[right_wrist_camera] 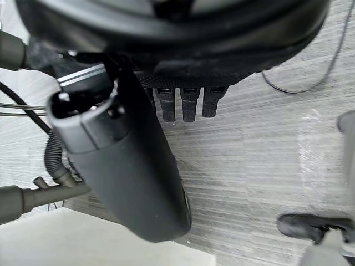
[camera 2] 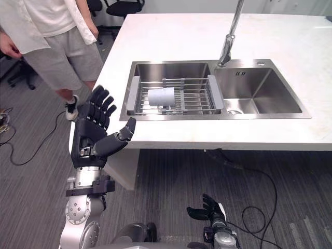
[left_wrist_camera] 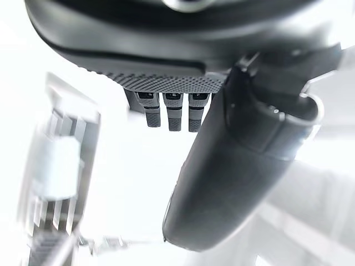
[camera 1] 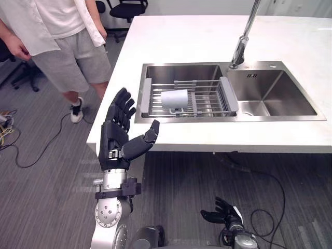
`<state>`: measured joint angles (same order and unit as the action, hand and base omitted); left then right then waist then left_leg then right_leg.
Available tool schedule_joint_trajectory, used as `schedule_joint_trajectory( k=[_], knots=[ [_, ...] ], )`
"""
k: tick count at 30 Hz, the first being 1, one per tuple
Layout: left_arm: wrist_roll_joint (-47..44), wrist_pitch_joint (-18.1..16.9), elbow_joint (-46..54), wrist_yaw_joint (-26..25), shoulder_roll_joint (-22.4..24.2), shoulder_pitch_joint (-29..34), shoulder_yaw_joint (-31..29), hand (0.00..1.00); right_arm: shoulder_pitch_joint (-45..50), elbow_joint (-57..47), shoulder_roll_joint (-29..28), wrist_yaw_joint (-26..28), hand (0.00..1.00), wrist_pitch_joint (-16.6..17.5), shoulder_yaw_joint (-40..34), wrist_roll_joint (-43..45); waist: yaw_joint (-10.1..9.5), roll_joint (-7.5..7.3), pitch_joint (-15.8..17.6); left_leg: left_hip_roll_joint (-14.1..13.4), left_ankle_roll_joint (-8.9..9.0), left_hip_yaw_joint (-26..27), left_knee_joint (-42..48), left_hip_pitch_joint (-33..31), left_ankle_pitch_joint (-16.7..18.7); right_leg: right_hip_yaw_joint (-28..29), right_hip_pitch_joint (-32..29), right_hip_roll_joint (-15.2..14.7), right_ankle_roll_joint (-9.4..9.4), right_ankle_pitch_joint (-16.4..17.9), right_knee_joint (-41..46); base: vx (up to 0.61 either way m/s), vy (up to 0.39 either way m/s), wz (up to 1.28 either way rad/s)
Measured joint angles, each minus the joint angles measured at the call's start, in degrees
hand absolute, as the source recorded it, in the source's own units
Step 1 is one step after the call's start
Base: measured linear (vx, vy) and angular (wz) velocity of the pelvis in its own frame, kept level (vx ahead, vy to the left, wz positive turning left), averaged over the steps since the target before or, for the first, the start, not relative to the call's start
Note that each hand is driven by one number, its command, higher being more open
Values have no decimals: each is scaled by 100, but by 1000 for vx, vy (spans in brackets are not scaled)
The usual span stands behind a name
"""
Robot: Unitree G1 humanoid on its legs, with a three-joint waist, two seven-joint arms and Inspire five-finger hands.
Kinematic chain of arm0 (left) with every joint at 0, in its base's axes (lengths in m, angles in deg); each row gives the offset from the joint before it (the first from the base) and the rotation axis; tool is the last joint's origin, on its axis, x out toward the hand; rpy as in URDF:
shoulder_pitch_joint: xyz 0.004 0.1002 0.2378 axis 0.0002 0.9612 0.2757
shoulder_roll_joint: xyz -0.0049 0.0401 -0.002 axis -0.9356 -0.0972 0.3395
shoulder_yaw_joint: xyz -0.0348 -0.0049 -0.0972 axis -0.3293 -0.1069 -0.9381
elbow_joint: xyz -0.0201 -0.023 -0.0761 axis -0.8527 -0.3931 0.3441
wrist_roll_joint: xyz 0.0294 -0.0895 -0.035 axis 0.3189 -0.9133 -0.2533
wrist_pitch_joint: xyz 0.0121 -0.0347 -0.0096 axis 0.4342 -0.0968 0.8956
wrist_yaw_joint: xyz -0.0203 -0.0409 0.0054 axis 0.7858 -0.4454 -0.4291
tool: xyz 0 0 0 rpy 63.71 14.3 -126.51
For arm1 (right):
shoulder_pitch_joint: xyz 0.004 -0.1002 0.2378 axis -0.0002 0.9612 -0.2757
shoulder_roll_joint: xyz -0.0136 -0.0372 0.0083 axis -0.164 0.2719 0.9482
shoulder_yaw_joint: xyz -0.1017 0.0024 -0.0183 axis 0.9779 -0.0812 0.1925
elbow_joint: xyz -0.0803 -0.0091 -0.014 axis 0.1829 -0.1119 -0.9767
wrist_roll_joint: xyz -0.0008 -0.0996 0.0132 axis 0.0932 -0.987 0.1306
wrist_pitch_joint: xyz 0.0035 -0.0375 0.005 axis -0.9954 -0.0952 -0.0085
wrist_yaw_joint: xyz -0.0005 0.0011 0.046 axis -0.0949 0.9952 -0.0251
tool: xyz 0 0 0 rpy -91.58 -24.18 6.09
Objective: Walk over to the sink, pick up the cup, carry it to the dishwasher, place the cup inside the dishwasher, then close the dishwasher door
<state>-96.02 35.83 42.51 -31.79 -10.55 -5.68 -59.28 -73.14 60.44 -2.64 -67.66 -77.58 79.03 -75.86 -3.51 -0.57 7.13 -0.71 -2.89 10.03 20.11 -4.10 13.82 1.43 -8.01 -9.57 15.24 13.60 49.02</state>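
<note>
A white cup [camera 1: 175, 98] lies on its side on a wire rack [camera 1: 207, 101] across the left basin of the steel sink [camera 1: 181, 71]. My left hand [camera 1: 116, 135] is raised in front of the white counter's [camera 1: 207, 41] near left corner, open with fingers straight and thumb spread, holding nothing. It is short of the sink, left of and nearer than the cup. In the left wrist view the cup [left_wrist_camera: 55, 166] shows pale beyond the fingers [left_wrist_camera: 172, 113]. My right hand [camera 1: 220, 212] hangs low over the grey floor, open and holding nothing.
A person [camera 1: 62, 41] in grey shorts stands by the counter's left end. A tall faucet [camera 1: 244, 41] rises between the two basins. Office chairs [camera 1: 127, 8] stand at the back. Cables [camera 1: 31, 155] run across the carpet on the left.
</note>
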Motion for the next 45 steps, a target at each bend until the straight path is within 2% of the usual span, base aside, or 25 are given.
schedule_joint_trajectory(
  k=[1, 2, 4, 5, 6, 7, 8, 11, 12, 13, 15, 16, 17, 19, 20, 21, 24, 28, 32, 37, 40, 45],
  knots=[
    [76, 3, 0, 4, -17, 19, 53, 90, 16, 0, -34, 20, 90, -1, 53, -44, 49, -9, -7, -55, 32, -4, -61, 224, 80, -168, -293, 3, -208, 106, 494, 295, -64, 4],
    [79, 4, 0, 3, -11, 9, 62, 90, 9, -7, -71, 52, 90, 0, 84, -65, 110, -15, -15, -114, 73, -28, -161, 385, 110, -355, -537, 8, -508, 245, 582, 295, -64, 3],
    [96, 4, -8, -5, -11, -22, 66, 90, 2, -43, -114, 100, 90, 7, 88, -66, 154, -5, -19, -243, 178, -94, -305, 562, 136, -613, -905, 65, -841, 430, 315, 266, -160, 11],
    [192, 4, -23, -10, -8, -26, 46, 90, 4, -108, -102, 119, 90, 16, 84, -71, 164, -7, -20, -330, 255, -117, -343, 653, 170, -699, -1080, 126, -979, 504, -121, 324, -238, 13],
    [197, 4, -39, -10, -8, -29, 34, 90, 6, -128, -99, 122, 90, 17, 84, -70, 176, -7, -20, -381, 309, -138, -329, 683, 201, -703, -1121, 167, -1004, 490, -421, 274, -246, 17],
    [218, 3, -87, -9, -9, -30, -14, 90, 14, -125, -99, 121, 90, 20, 86, -70, 204, -52, -48, -414, 438, -171, -261, 702, 278, -690, -1100, 200, -1143, 309, -1102, 290, -271, 24],
    [334, -22, -273, -5, 21, -61, -133, 90, 79, -56, -43, 127, 90, 20, 99, -78, 225, -60, -103, -466, 695, -241, -93, 754, 511, -729, -1001, 247, -1304, -357, -1737, 306, -268, 22],
    [416, 102, -628, 2, 294, -76, -206, 90, 155, 3, 151, 136, 90, 10, 85, -99, 214, 288, -243, -894, 765, -273, 135, 756, 463, -949, -685, 610, -1499, -187, -1998, 312, -248, 10],
    [425, 125, -678, 17, 323, -111, -203, 90, 189, -25, 151, 136, 90, 9, 67, -75, 240, 326, -196, -982, 785, -289, 423, 682, 449, -1021, -532, 659, -1526, -170, -2082, 238, -224, 25],
    [431, 168, -701, 26, 357, -97, -241, 90, 215, -60, 173, 130, 90, 5, 38, -47, 242, 334, -144, -1173, 878, -286, 1278, 435, 301, -1067, -210, 768, -1589, -133, -2262, 161, -159, 19],
    [435, 173, -682, 26, 379, -82, -346, 90, 445, -306, 191, 115, 90, 9, 68, -28, 141, 283, -128, -1466, 830, -233, 2780, -142, 196, -1103, 270, 858, -1768, -20, -2519, 197, -129, 0],
    [437, 167, -663, 23, 386, -79, -388, 90, 489, -351, 204, 109, 90, 12, 68, -24, 116, 283, -140, -1477, 765, -174, 2930, -278, 241, -1103, 358, 857, -1803, 7, -2579, 173, -55, -4],
    [485, 153, -615, 11, 403, -80, -492, 90, 497, -361, 239, 104, 90, 13, 66, -2, 102, 293, -180, -1439, 672, -109, 2879, -545, 343, -1105, 459, 851, -1803, 11, -2698, 156, -3, -4],
    [549, 113, -571, -10, 390, -94, -632, 90, 437, -316, 265, 100, 90, 17, 67, 22, 49, 306, -190, -1231, 507, -146, 1904, -743, 301, -1066, 497, 830, -1724, -4, -2799, 170, 50, -7],
    [692, 116, -574, -17, 393, -98, -688, 90, 424, -275, 302, 104, 90, 24, 60, 26, 22, 401, -231, -1076, 559, -219, 973, -728, -112, -1030, 501, 852, -1571, -23, -2794, 215, 111, -8],
    [822, 141, -630, -26, 375, -96, -723, 90, 378, -128, 250, 114, 90, 16, 72, 28, -10, 328, -244, -964, 670, -257, 676, -564, -153, -950, 492, 812, -1509, -10, -2800, 262, 106, -4],
    [1034, 223, -727, -31, 275, -96, -769, 90, 384, -81, 209, 153, 90, 18, 58, 28, -13, 267, -234, -772, 603, -251, 366, -471, -242, -913, 578, 689, -1397, -90, -3067, 149, 63, 9],
    [1504, 333, -749, 10, -99, -137, -690, 90, 433, 11, 156, 196, 90, 32, 38, 35, 26, 213, -303, -550, 575, -162, -359, 97, -460, -851, 944, 553, -1339, -145, -3471, 97, 37, -1],
    [2090, 333, -745, 263, -428, -362, -344, 90, 337, 80, 158, 279, 90, 68, 39, 33, 68, 189, -331, -501, 638, -164, -1070, 268, -838, -823, 941, 608, -1401, -368, -3823, 20, -28, -6],
    [2465, 318, -918, 467, -642, -635, -144, 90, 274, 253, 215, 347, 90, 67, 41, 31, 217, 195, -362, -525, 706, -167, -1584, 448, -1066, -687, 889, 730, -1439, -496, -3930, -2, -43, -17],
    [2652, 321, -1351, 481, -828, -839, -142, 90, 284, 285, 292, 361, 90, 63, 73, 19, 310, 196, -475, -499, 689, -159, -1781, 503, -1165, -639, 881, 734, -1434, -599, -4053, -17, 4, -11],
    [2896, 382, -1866, 505, -1078, -939, -155, 90, 292, 291, 326, 378, 90, 63, 83, 10, 327, 195, -488, -409, 603, -132, -1905, 487, -1270, -577, 900, 675, -1352, -850, -4383, -57, 47, -6]
  ],
)
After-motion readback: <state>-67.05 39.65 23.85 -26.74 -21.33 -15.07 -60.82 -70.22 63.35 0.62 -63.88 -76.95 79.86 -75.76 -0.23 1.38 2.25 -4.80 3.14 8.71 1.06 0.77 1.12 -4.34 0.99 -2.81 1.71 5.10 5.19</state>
